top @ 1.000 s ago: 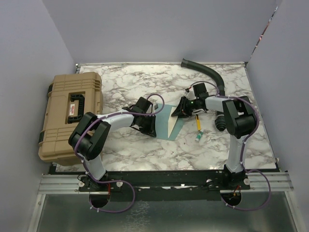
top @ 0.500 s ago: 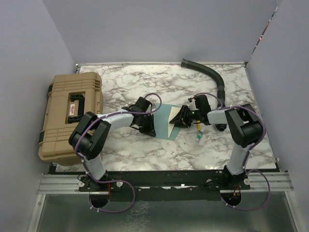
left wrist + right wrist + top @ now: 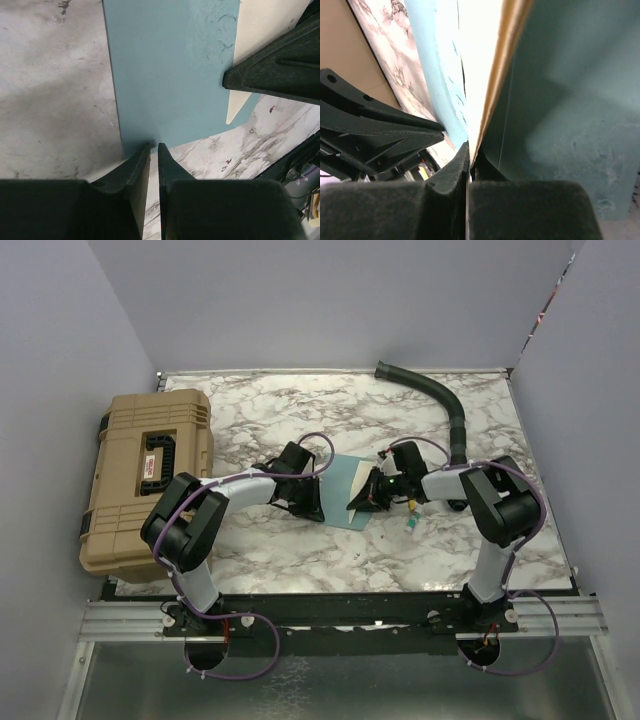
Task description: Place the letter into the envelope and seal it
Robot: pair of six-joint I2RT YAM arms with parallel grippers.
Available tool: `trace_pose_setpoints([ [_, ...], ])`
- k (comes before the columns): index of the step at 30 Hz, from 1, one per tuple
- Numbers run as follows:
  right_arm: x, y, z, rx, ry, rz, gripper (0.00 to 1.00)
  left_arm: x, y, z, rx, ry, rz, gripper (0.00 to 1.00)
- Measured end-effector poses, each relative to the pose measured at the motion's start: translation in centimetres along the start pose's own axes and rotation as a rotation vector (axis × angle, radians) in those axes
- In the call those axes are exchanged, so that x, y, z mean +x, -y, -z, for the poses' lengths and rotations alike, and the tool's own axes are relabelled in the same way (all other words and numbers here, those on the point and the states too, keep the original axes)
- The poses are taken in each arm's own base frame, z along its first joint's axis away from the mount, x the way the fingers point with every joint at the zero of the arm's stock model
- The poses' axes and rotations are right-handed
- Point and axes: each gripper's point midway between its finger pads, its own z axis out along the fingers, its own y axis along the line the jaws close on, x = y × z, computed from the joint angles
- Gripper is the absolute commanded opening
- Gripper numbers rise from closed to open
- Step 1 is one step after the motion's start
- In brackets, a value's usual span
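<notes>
Right of the tan case (image 3: 145, 480), well apart from it on the marble table (image 3: 300, 410), the envelope (image 3: 170, 75) lies flat. The left gripper (image 3: 154, 149) sits between the case and the envelope, its jaws drawn to a thin slit. Its tips meet on the envelope's edge nearest the case and appear to pinch that edge.

The letter (image 3: 477, 55) overlaps the side of the envelope away from the case. The left wrist view shows its pale sheet lying over the teal there, with one corner reaching nearly to the envelope's edge. The right gripper (image 3: 470, 157) comes in from that far side with its jaws pressed together on the letter's tan edge (from its own camera, teal paper shows on both sides of the sheet). Whether the letter is already inside the pocket cannot be told.

Farther from the case than both grippers are a yellow pen (image 3: 410, 498) and a curved black hose (image 3: 445, 405).
</notes>
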Motion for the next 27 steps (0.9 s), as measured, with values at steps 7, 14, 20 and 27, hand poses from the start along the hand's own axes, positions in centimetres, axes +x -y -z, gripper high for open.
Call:
trace_pose_setpoints([
  [7, -0.55, 0.10, 0.55, 0.019, -0.035, 0.097, 0.19, -0.07, -0.13, 0.07, -0.001, 0.004, -0.038, 0.17],
  [14, -0.02, 0.05, 0.48, -0.040, -0.082, 0.123, 0.02, -0.19, -0.13, 0.13, -0.002, 0.005, -0.046, 0.17],
  [20, 0.31, 0.38, 0.15, -0.056, -0.111, 0.126, 0.00, -0.36, -0.37, 0.22, -0.009, 0.005, -0.054, 0.17],
  [27, -0.01, 0.81, 0.67, -0.024, -0.146, 0.152, 0.00, -0.58, -0.75, 0.36, -0.023, 0.006, -0.073, 0.17],
])
